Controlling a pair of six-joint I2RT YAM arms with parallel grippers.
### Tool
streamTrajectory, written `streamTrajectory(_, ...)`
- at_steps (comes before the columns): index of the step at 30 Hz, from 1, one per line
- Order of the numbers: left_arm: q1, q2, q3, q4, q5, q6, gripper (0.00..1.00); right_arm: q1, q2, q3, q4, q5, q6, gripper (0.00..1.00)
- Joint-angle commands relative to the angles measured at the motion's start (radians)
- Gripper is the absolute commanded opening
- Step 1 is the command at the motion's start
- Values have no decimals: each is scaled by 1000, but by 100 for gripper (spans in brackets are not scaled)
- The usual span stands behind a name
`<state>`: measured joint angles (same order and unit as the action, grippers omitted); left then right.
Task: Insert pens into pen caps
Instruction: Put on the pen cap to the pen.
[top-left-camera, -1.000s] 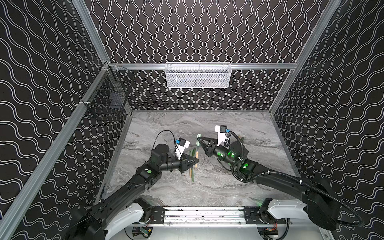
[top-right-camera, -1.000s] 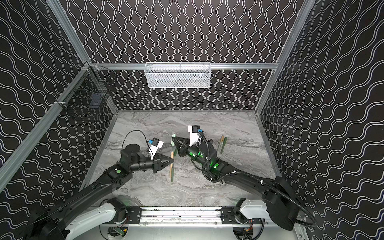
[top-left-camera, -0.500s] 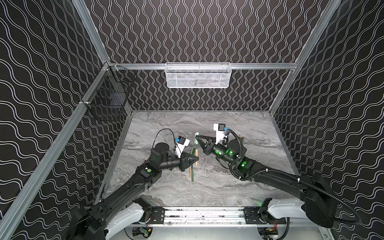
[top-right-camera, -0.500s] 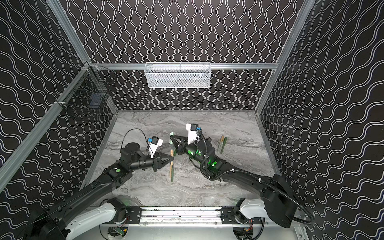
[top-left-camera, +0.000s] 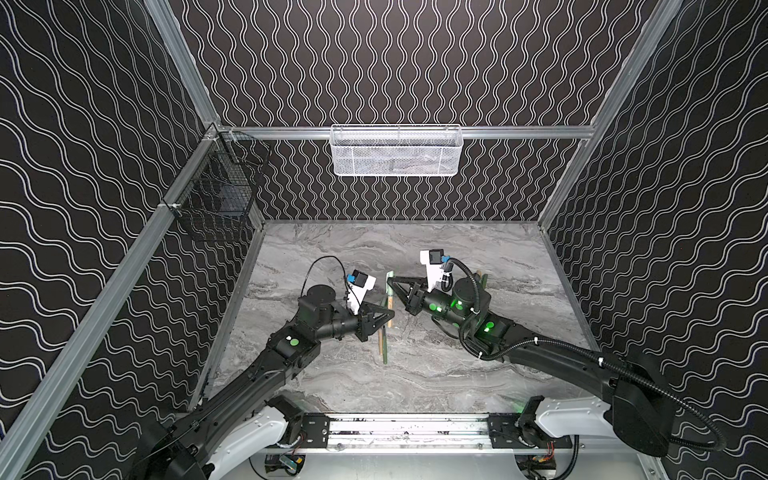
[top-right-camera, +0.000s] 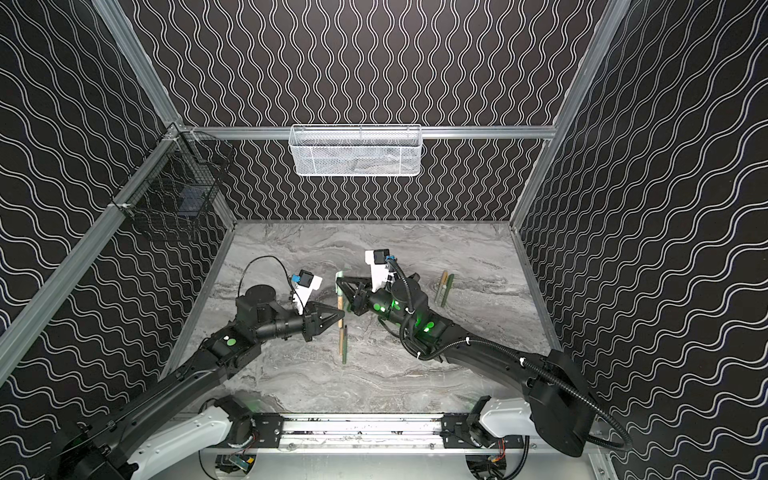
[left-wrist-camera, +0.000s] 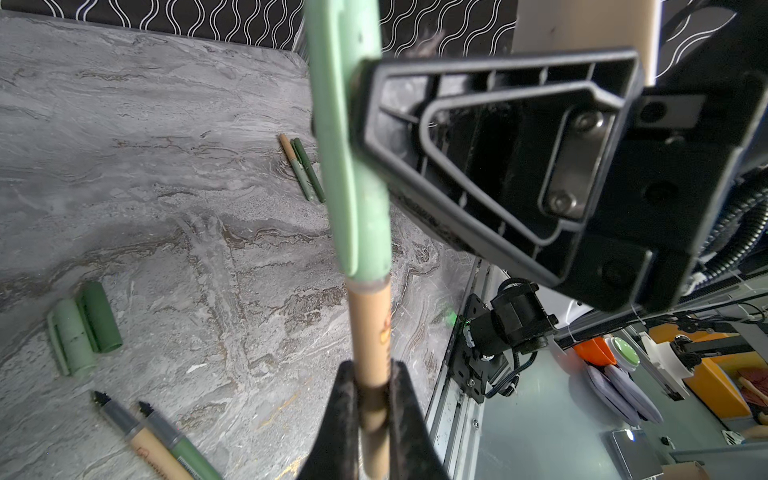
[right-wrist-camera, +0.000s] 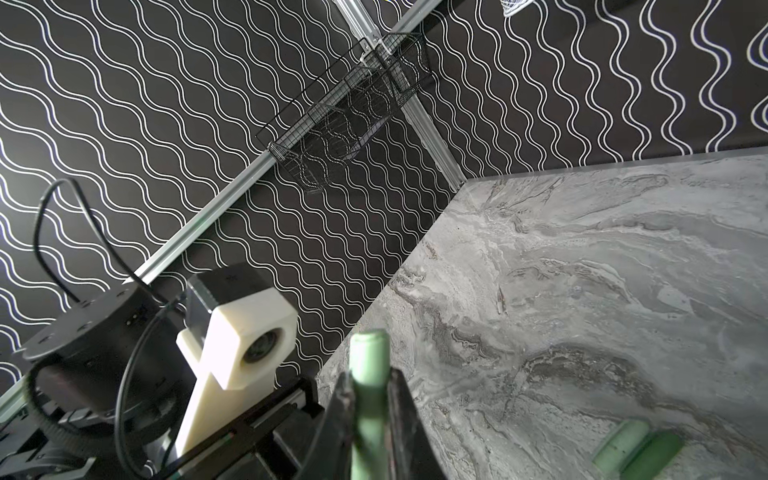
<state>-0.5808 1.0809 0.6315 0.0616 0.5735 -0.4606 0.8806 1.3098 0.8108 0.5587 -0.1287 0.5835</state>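
Observation:
Above the table's middle, my left gripper (left-wrist-camera: 371, 382) is shut on a tan-orange pen (left-wrist-camera: 370, 332). My right gripper (right-wrist-camera: 370, 395) is shut on a pale green pen cap (right-wrist-camera: 368, 353). In the left wrist view the cap (left-wrist-camera: 353, 166) sits over the pen's end in line with it, hiding the tip. Both top views show the two grippers (top-left-camera: 390, 316) (top-left-camera: 390, 283) tip to tip, with the cap (top-right-camera: 339, 279) above the pen (top-right-camera: 340, 303). Two loose caps, pale green (left-wrist-camera: 70, 336) and dark green (left-wrist-camera: 102, 316), lie side by side on the table.
Two uncapped pens, tan (top-right-camera: 340, 340) and dark green (top-right-camera: 344, 349), lie on the marble just in front of the grippers. Capped pens (top-right-camera: 444, 287) lie to the right behind the right arm. A white mesh basket (top-left-camera: 395, 151) hangs on the back wall, a black wire basket (top-left-camera: 216, 195) on the left wall.
My right gripper with the cap has shifted slightly left and toward the left gripper's pen. The left arm has barely moved.

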Motion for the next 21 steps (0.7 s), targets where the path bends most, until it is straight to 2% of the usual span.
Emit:
streamTrajectory(1, 2, -2, 16, 156, 13, 63, 0, 6, -1, -4, -109, -58, 9, 13)
streamTrajectory(4, 2, 4, 3, 219, 83, 46, 0, 4, -19, 5, -101, -55, -5, 18)
streamTrajectory(7, 2, 10, -4, 251, 126, 33, 0, -2, -50, 14, -104, -65, -35, 33)
streamTrajectory(11, 1, 17, -5, 273, 155, 29, 0, -60, -84, 42, -141, -173, -45, 54)
streamTrajectory(16, -4, 41, -12, 326, 205, 9, 0, -151, -117, 29, -108, -315, -9, 65)
streamTrajectory(21, -22, 71, -5, 329, 230, 11, 0, -197, -101, 56, -97, -464, -24, 68)
